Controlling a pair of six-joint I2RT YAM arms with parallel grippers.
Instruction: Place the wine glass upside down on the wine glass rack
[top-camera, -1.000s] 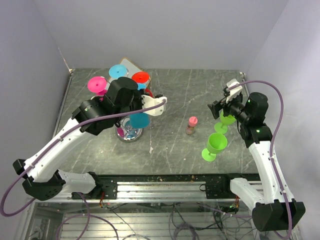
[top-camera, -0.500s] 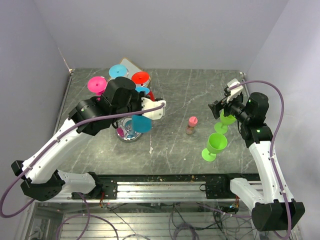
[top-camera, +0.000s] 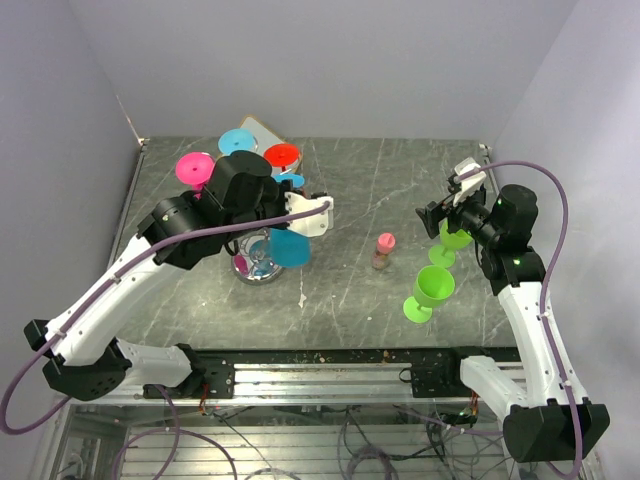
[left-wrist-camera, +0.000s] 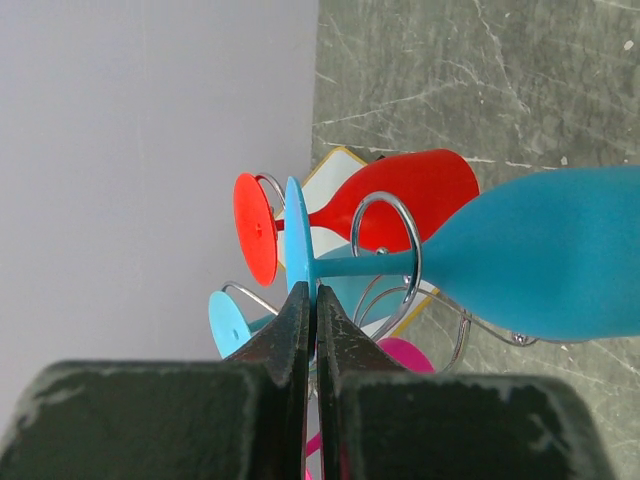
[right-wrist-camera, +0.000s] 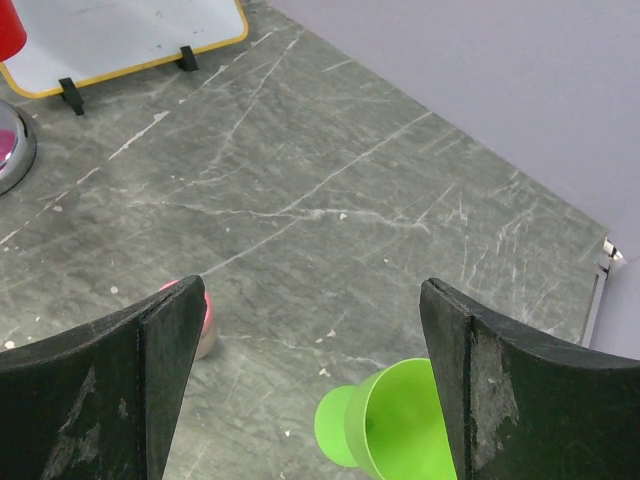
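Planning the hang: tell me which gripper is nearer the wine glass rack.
Left. The left gripper is at the wine glass rack, pinching the foot of the blue glass; the right gripper hangs open across the table, above a green glass.

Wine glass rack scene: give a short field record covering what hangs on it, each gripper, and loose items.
rack: silver wire wine glass rack, round shiny base, on the grey marbled table
already hung: pink plastic glass, light blue plastic glass, red plastic glass, feet up
left gripper: shut on the foot of the blue plastic wine glass, its stem inside a curled hook
right gripper: open, holding nothing
loose items: green plastic wine glass, second green plastic wine glass, small pink-capped bottle
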